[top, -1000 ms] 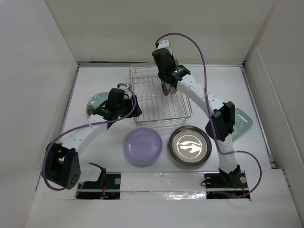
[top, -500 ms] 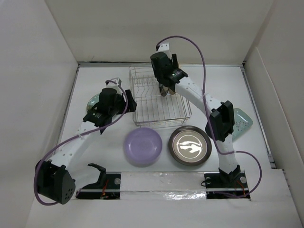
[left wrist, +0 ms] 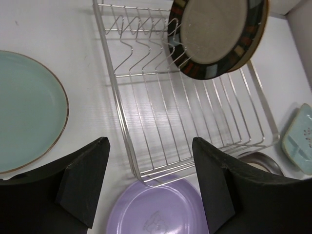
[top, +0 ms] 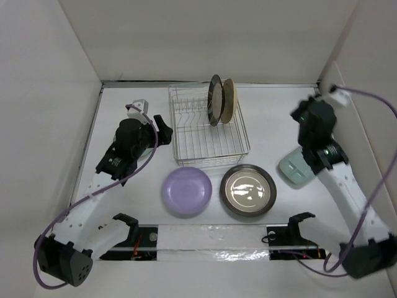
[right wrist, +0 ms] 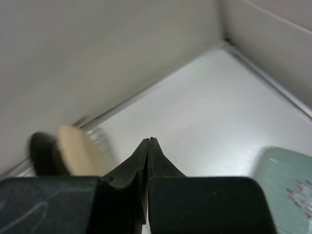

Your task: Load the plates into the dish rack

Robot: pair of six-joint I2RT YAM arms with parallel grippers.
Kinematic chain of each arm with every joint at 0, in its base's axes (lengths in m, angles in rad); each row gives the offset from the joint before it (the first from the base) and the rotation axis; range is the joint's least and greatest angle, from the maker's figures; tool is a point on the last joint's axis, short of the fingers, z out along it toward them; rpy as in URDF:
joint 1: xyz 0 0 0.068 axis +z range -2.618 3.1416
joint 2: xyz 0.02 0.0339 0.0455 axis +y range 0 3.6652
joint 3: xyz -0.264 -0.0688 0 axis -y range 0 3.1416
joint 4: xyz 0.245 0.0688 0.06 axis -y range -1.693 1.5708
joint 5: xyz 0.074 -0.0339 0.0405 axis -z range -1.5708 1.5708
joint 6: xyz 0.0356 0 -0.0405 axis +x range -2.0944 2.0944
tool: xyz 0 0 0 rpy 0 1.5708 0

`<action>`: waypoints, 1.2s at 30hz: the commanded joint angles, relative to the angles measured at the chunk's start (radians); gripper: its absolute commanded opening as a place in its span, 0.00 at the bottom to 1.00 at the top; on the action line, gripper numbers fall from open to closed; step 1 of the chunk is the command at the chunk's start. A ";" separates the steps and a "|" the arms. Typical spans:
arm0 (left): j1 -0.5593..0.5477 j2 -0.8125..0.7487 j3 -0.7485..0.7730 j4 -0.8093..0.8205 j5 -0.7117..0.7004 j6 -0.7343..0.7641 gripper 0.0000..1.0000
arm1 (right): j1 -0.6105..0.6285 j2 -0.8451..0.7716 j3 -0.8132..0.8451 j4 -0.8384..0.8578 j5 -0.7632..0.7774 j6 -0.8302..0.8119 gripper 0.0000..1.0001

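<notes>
White table point(top: 273, 112) carries dish rack point(left wrist: 121, 114) just beyond left fingers point(left wrist: 83, 180).

A robot test booth in a lab, not a kitchen — plain white panels point(top: 43, 93) wall in a white table point(top: 273, 118). Two arms point(top: 99, 186) are bolted to its near edge, with purple cables point(top: 370, 94) trailing. The only kitchenware is a wire rack point(top: 211, 133) and loose plates point(top: 187, 191).
</notes>
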 commanded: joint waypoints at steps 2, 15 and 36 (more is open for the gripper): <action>0.005 -0.077 0.003 0.060 0.105 0.008 0.65 | -0.342 -0.254 -0.471 0.025 -0.146 0.257 0.00; -0.082 -0.144 0.012 0.028 0.080 0.028 0.66 | -0.952 -0.101 -0.792 0.134 -0.678 0.253 0.76; -0.082 -0.120 0.003 0.025 0.065 0.025 0.66 | -0.796 -0.240 -0.770 0.271 -0.647 0.379 0.00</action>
